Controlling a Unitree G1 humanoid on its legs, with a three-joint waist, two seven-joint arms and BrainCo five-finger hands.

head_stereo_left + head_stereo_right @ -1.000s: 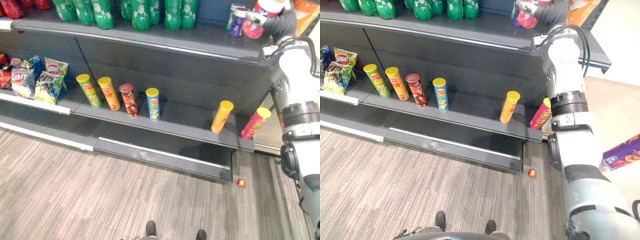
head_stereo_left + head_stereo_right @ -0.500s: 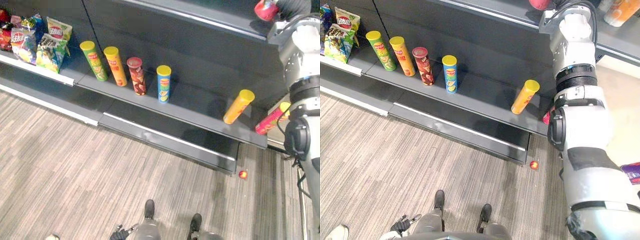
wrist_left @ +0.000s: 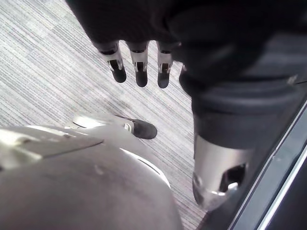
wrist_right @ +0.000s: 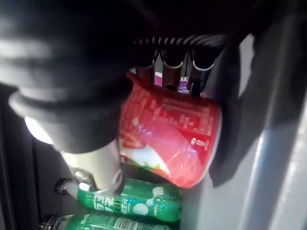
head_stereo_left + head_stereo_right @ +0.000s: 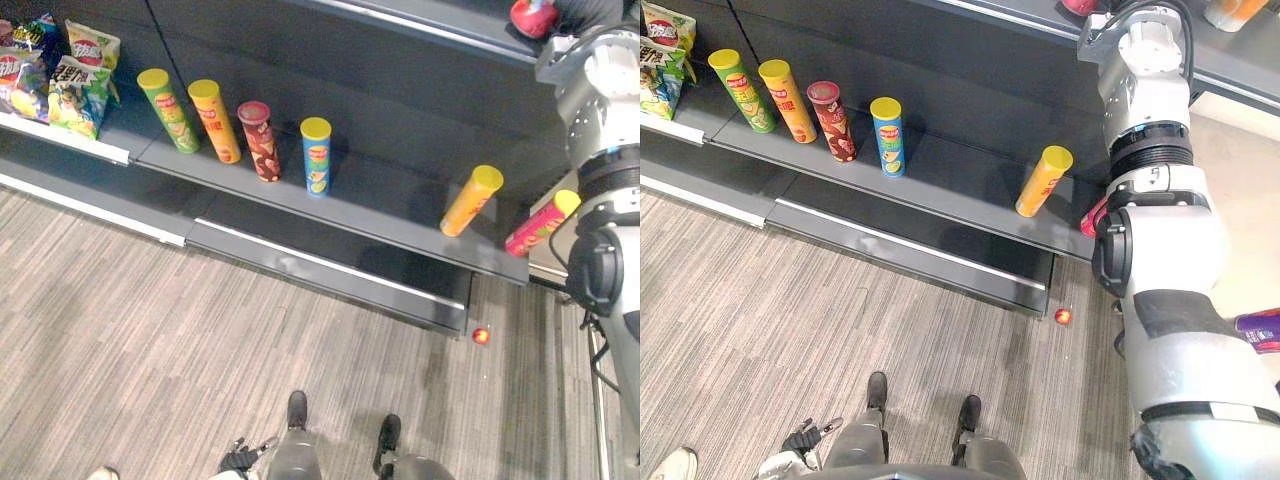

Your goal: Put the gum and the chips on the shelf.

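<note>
Right wrist view: green bottles (image 4: 129,203) are seen beside the red gum tub (image 4: 168,139), which is clasped in the right hand (image 4: 93,167). The left hand (image 3: 140,62) is held straight-fingered, empty.

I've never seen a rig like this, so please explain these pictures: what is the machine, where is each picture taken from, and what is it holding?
This is a two-legged robot with two arms, standing before a store shelf. The two wide pictures come from cameras in its head, looking down. The two close ones come from cameras on its wrists. The shelf carries a row of chip cans and some chip bags. A small red ball lies on the floor. The right hand is curled round a red tub up at the higher shelf, near green bottles. The left hand hangs open over the floor, holding nothing.
</note>
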